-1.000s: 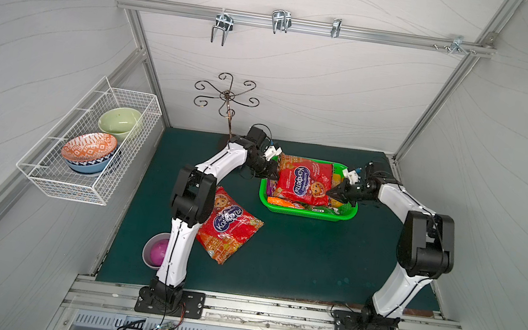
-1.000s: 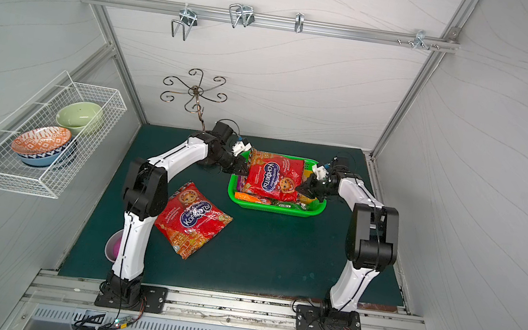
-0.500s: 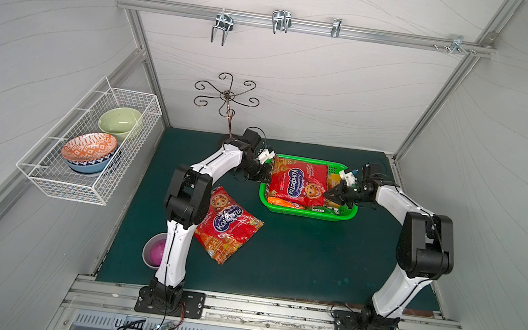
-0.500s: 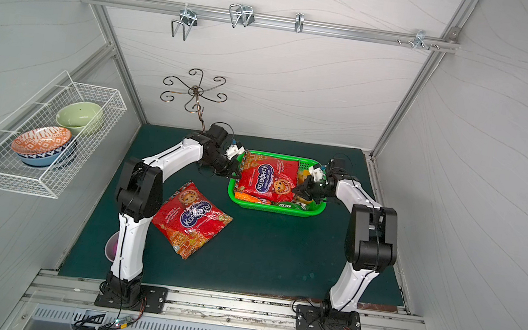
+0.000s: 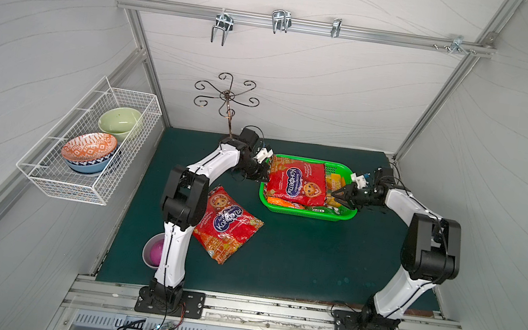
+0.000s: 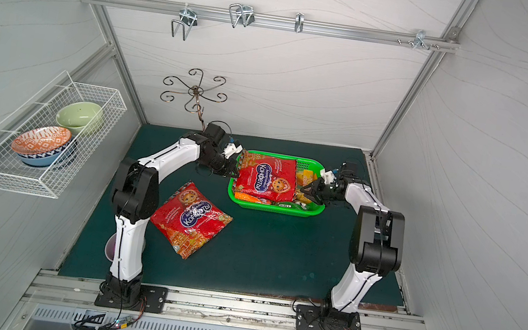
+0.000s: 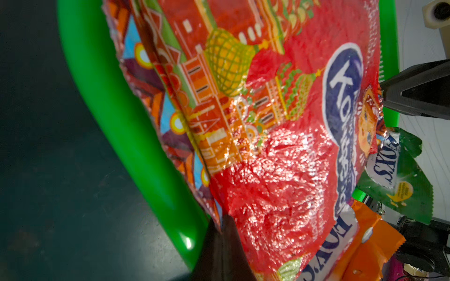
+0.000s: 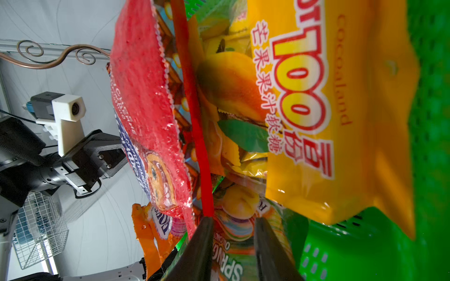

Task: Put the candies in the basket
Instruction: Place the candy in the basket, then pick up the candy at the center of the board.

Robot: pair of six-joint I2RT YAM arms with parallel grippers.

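A large red candy bag (image 5: 296, 184) (image 6: 265, 182) lies across the green basket (image 5: 305, 212) (image 6: 270, 208), beside the yellow mango bag (image 5: 335, 183) (image 8: 328, 121), on top of the orange bag (image 5: 280, 202) and the green-yellow bag (image 8: 233, 248). My left gripper (image 7: 220, 223) (image 5: 266, 176) is shut on this red bag's (image 7: 267, 170) left edge, at the basket's rim (image 7: 121, 121). My right gripper (image 8: 233, 220) (image 5: 335, 197) stands open at the bag's right edge, nothing between its fingers. A second large red bag (image 5: 226, 225) (image 6: 190, 220) lies flat on the mat by the left arm.
A cup with a purple ball (image 5: 154, 250) stands near the left arm's base. A white wire basket (image 5: 89, 148) with bowls hangs on the left wall. A curly metal hook stand (image 5: 226, 97) rises at the back, behind the left gripper.
The red bag, held up at both ends, has moved a little to the left over the basket. My right gripper has opened and let go of its edge; the left stays shut.
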